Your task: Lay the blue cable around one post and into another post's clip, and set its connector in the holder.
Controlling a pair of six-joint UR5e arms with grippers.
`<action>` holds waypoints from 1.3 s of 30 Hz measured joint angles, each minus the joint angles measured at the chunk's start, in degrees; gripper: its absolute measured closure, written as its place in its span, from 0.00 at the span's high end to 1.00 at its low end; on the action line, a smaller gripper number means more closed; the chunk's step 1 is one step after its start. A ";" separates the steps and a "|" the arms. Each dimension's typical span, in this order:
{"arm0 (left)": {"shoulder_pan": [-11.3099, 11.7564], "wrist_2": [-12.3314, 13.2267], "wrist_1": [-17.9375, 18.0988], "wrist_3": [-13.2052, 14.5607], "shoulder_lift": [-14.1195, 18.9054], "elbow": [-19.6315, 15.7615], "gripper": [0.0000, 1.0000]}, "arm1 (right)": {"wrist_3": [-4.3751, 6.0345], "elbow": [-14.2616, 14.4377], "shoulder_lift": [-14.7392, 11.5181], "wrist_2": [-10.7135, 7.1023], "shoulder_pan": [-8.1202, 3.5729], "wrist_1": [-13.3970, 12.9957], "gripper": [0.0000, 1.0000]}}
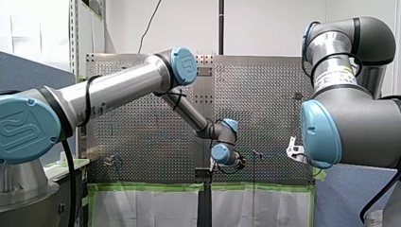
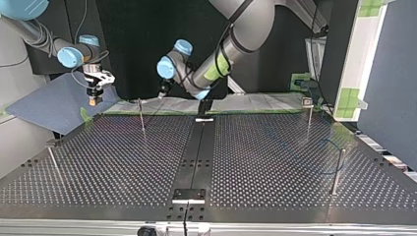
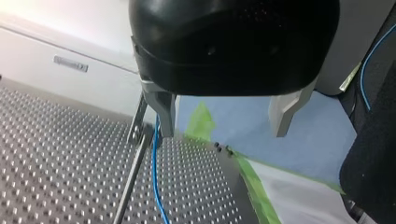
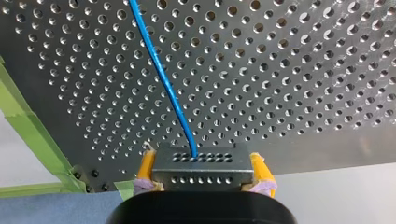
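With my right gripper (image 4: 201, 164), clamps the dark connector (image 4: 201, 172) between yellow pads (image 4: 258, 169) near the perforated table's (image 4: 303, 93) edge; trails the blue cable (image 4: 163, 79) from it over the holes. Holds my left gripper (image 3: 223, 130) spread open, cable just beside one finger (image 3: 163, 109) and a thin post (image 3: 130, 182).

The tabletop (image 2: 275, 147) is showing as perforated sheet metal, dull grey and catching a soft shine. The thin posts (image 2: 338, 169) are gleaming like bare metal. The blue cable (image 4: 163, 79) is looking smooth, as with a plastic jacket. The connector (image 4: 201, 170) is appearing matt and dark. The left gripper (image 3: 222, 128) is showing a glossy black shell and plain metal fingers (image 3: 161, 109). Green tape (image 3: 254, 186) along the tabletop's edge is looking matt and papery.
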 joint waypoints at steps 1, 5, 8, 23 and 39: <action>-0.16 -0.03 0.18 0.12 0.31 -0.32 1.00 | 0.00 0.00 0.01 -0.02 0.00 0.01 0.00; -0.58 -0.10 2.02 0.26 2.52 -2.56 1.00 | 0.04 0.00 0.03 -0.16 0.01 0.02 0.00; -0.65 -0.32 3.08 0.28 3.86 -4.32 1.00 | 0.08 0.00 0.03 -0.35 0.03 0.05 0.00; -1.88 -2.43 2.89 0.81 4.53 -5.75 1.00 | 0.29 0.00 0.04 -0.62 0.02 0.33 0.00; -2.24 -2.70 2.79 0.21 4.54 -5.77 1.00 | 0.28 0.00 0.04 -0.62 0.08 0.41 0.00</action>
